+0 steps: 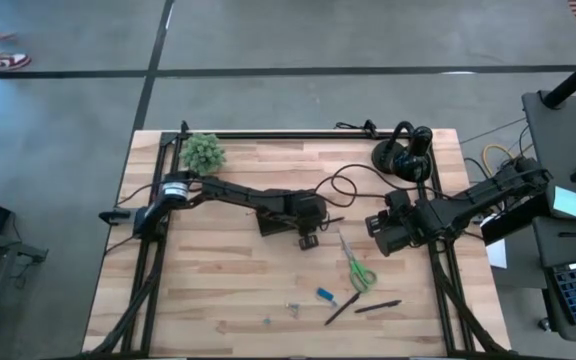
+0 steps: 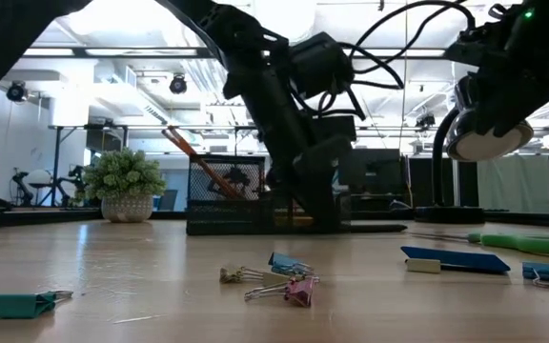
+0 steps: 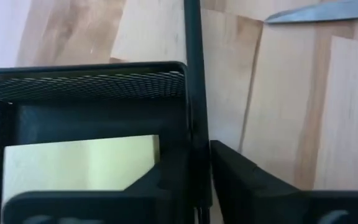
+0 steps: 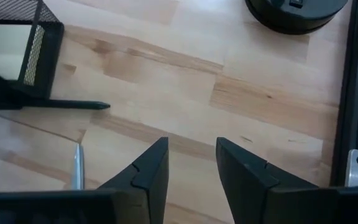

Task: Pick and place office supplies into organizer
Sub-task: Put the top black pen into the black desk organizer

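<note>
High view, left to right: the left gripper (image 1: 308, 240) is poised at the organizer (image 1: 280, 222) mid-table, and in its wrist view a black pen (image 3: 194, 93) is seen lying flat between the fingers against the mesh wall, beside the yellow pad (image 3: 79, 165) already inside; whether the pen is gripped or let go cannot be told. Scissors (image 1: 356, 266), a blue piece (image 1: 325, 295), clips (image 1: 292, 308) and pens (image 1: 378, 306) are left on the table, presumably awaiting their turn. The right gripper (image 1: 380, 236) is held unclenched and empty over bare wood, likely kept clear.

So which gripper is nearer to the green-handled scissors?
The right gripper is slightly nearer, beside the green-handled scissors toward the table's right edge. The left gripper is at the organizer, on the scissors' other side.
</note>
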Robot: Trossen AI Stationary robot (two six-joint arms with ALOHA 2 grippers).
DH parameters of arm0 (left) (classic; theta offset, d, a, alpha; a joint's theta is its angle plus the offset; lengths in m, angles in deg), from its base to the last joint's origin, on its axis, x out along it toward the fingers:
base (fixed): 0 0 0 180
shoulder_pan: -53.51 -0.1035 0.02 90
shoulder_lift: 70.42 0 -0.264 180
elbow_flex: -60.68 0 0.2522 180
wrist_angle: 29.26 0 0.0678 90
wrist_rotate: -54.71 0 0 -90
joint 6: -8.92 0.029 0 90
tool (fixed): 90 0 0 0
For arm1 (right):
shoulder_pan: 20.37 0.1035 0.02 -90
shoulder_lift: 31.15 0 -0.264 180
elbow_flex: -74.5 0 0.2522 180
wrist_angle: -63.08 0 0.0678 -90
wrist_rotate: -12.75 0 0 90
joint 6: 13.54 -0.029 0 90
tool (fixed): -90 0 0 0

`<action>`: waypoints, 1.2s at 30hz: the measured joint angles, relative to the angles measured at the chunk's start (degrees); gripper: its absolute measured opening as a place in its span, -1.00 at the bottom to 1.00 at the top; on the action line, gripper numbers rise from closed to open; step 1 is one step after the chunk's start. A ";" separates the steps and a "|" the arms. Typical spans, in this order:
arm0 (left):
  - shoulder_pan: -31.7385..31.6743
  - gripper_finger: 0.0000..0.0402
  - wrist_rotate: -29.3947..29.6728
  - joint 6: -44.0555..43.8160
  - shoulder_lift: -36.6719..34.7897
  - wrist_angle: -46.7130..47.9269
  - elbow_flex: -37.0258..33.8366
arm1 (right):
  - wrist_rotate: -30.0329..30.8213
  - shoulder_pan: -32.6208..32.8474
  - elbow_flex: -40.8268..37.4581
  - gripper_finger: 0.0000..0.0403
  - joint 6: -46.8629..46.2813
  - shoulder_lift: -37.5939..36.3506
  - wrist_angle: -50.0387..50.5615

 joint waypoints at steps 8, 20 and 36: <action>0.11 -0.16 -2.12 -3.03 -0.22 0.14 0.48 | -4.23 -1.78 -2.11 -0.50 7.81 0.10 -13.76; 1.28 -0.01 -2.92 -3.00 -0.48 2.98 0.49 | -16.46 -17.13 -7.86 -0.81 23.52 0.41 -32.65; 6.18 -0.01 -2.62 -4.05 -4.07 3.26 0.36 | -24.71 -22.40 -10.48 -0.81 31.59 15.42 -50.58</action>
